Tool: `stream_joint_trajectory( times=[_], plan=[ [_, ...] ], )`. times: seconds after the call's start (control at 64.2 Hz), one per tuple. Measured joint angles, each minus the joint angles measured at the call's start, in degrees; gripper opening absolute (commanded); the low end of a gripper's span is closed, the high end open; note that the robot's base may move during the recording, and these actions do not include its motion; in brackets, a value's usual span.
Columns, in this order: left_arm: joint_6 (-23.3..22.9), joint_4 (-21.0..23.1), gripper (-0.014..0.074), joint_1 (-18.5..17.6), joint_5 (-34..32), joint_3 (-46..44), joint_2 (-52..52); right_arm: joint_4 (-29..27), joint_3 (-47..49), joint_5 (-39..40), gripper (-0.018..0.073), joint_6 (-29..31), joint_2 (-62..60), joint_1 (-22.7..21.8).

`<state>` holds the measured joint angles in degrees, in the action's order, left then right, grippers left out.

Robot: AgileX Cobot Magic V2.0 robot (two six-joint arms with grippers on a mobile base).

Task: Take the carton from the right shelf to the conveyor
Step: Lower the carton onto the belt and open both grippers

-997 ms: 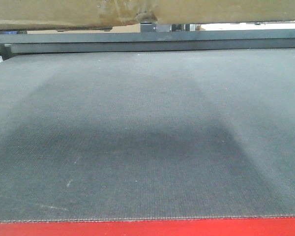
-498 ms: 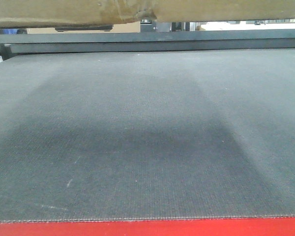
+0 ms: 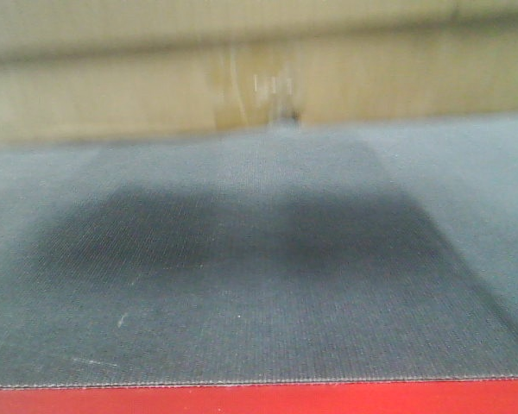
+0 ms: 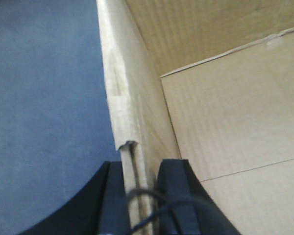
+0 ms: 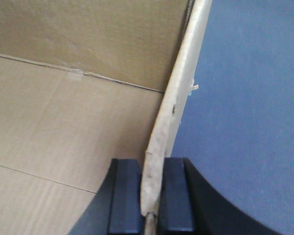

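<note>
Carton (image 3: 112, 95), blurred, spanned the upper frame above the conveyor (image 3: 259, 293). Left end effector (image 4: 137, 193) and right end effector (image 5: 152, 193) each clamped a carton wall, bottom centre of frame.

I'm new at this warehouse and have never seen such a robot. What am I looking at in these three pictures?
It is a two-armed robot on a mobile base. One camera looks forward: it shows the blurred brown carton at the top and, below it, a dark grey conveyor with a red front edge. The other two cameras sit on the wrists. Each shows black fingers pinching an upright wall of the open carton: the left gripper on one wall, the right gripper on another. So both arms hold the carton. Whether it touches the conveyor is unclear.
</note>
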<state>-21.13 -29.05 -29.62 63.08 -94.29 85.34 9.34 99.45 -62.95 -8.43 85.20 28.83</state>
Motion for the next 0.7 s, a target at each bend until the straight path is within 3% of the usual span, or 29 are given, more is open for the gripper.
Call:
stream_joint_trajectory(
  times=[0.187, 0.421, 0.467, 0.561, 0.639, 0.701],
  plan=[
    [0.11, 3.23, -0.0016, 3.53, -5.45, 3.79, 3.32, -0.09, 0.00, 0.43, -0.0070, 0.00, 6.75, -1.70],
    [0.11, 3.82, -0.0016, 5.39, -9.73, 5.95, 5.45, -1.39, 0.00, 2.19, -0.0041, 0.00, 12.67, -3.57],
    [0.20, 3.82, -0.0009, 5.49, -9.84, 5.95, 5.72, -1.50, 0.00, 2.33, 0.0011, 0.00, 13.33, -3.69],
    [0.20, 3.70, 0.0089, 5.54, -9.96, 5.95, 6.53, -1.77, 0.00, 2.22, 0.0227, 0.12, 14.06, -3.81],
    [0.47, 3.70, 0.0269, 5.54, -10.37, 5.99, 6.91, -2.01, 0.00, 2.26, 0.0435, 0.21, 14.04, -3.81],
    [0.57, 3.70, 0.0444, 5.54, -10.99, 5.99, 7.03, -2.31, 0.00, 2.85, 0.0552, 0.21, 14.04, -3.81]
  ],
)
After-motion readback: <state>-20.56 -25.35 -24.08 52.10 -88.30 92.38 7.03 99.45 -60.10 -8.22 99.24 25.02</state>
